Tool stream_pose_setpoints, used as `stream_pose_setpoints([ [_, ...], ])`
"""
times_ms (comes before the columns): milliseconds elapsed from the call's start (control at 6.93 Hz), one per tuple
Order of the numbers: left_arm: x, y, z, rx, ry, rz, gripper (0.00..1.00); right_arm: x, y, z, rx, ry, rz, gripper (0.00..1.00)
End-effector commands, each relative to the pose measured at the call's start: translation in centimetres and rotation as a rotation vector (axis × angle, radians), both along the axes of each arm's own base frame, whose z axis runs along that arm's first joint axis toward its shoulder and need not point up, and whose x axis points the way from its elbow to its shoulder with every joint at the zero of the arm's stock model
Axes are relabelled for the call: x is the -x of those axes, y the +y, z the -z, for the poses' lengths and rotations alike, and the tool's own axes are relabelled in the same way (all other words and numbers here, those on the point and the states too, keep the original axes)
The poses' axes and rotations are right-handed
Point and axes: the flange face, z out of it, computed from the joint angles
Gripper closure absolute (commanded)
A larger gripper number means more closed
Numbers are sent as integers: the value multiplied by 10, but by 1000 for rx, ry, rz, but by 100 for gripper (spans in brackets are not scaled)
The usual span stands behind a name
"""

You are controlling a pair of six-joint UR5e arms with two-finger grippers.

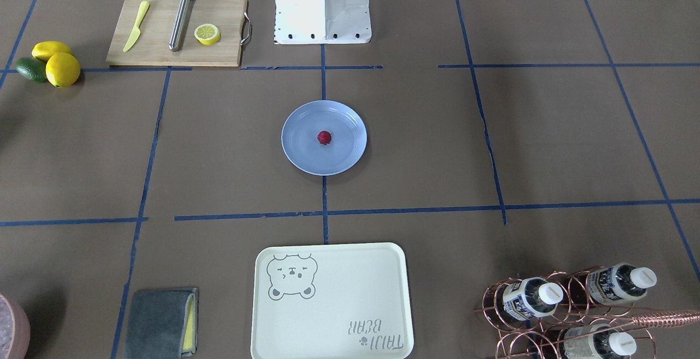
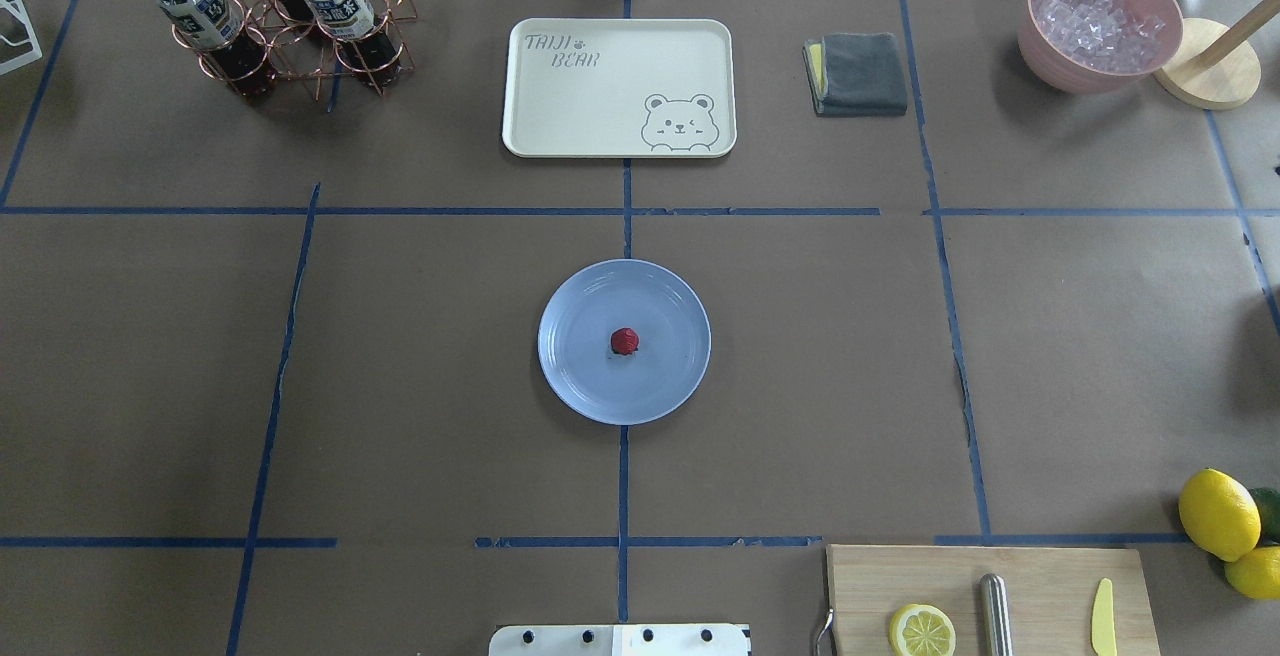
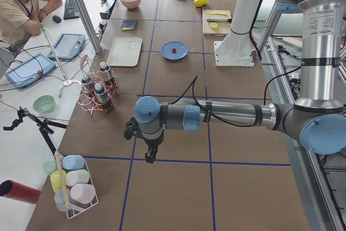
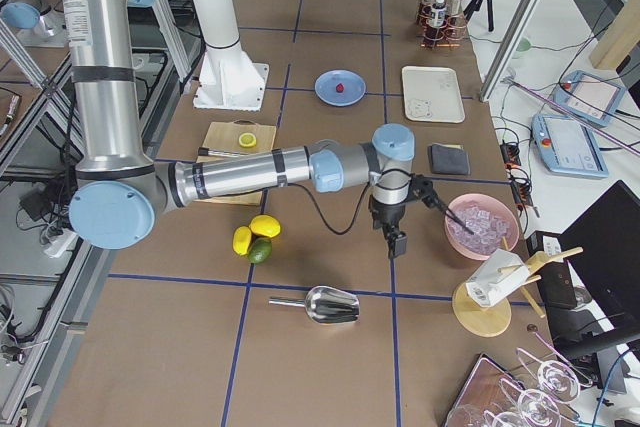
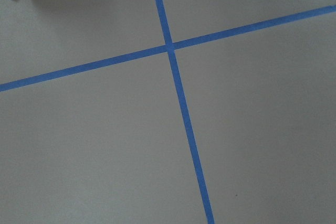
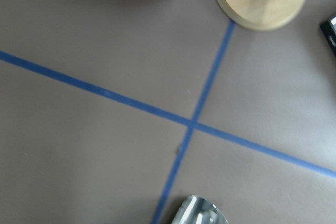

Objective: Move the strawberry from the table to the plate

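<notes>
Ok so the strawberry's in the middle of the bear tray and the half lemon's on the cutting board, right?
No, the strawberry is in the middle of the blue plate, as the overhead view shows. The half lemon is on the cutting board.

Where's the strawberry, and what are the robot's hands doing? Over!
Left gripper, right gripper: out wide at the table ends, open or shut unclear. Strawberry sits mid-plate. Nothing else on the plate. Over.

You see a wooden cutting board (image 1: 156,25) carrying a lemon half (image 1: 207,34), and the cream bear-print tray (image 1: 339,293) lies near a folded grey cloth (image 1: 158,323).
</notes>
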Motion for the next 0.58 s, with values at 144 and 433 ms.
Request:
stream_pose_setpoints([
  [144,0,0,0,1,0,0,0,-84,77,-85,175,-169,-156,0],
  [433,0,0,4,-7,2,1,0,-92,85,-73,156,-206,-178,0],
])
